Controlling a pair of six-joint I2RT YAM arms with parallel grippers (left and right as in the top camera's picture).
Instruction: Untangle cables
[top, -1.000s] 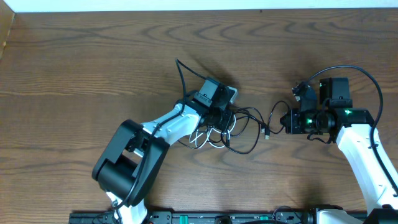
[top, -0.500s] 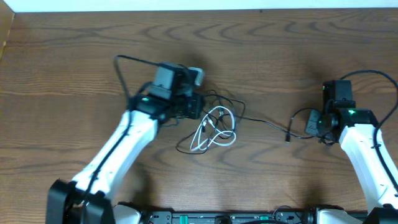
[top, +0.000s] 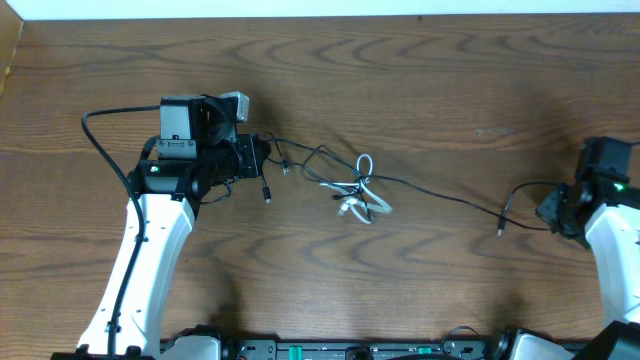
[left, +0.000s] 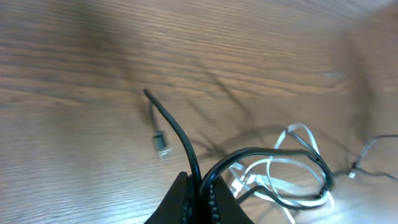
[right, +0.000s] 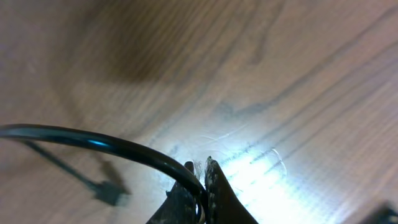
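In the overhead view my left gripper (top: 250, 158) is shut on a black cable at the left. A thin black cable (top: 430, 192) runs in a long line from there to my right gripper (top: 555, 210), which is shut on its far end. A plug (top: 499, 232) hangs near it. The white cable (top: 360, 195) lies knotted with black cord in the middle. In the left wrist view the jaws (left: 199, 186) pinch black cable (left: 180, 134); the white cable (left: 298, 134) lies beyond. In the right wrist view the jaws (right: 202, 171) pinch black cable (right: 93, 143).
The brown wooden table (top: 400, 80) ends in a white strip at the far edge. The left arm's thicker black wire (top: 100, 120) loops out to the left. A loose plug (top: 266, 192) lies just below the left gripper, also in the left wrist view (left: 161, 146).
Both arms have pulled apart, the left to the left and the right to the right. The tangle has stretched out and a black cable now runs in a long line between them.
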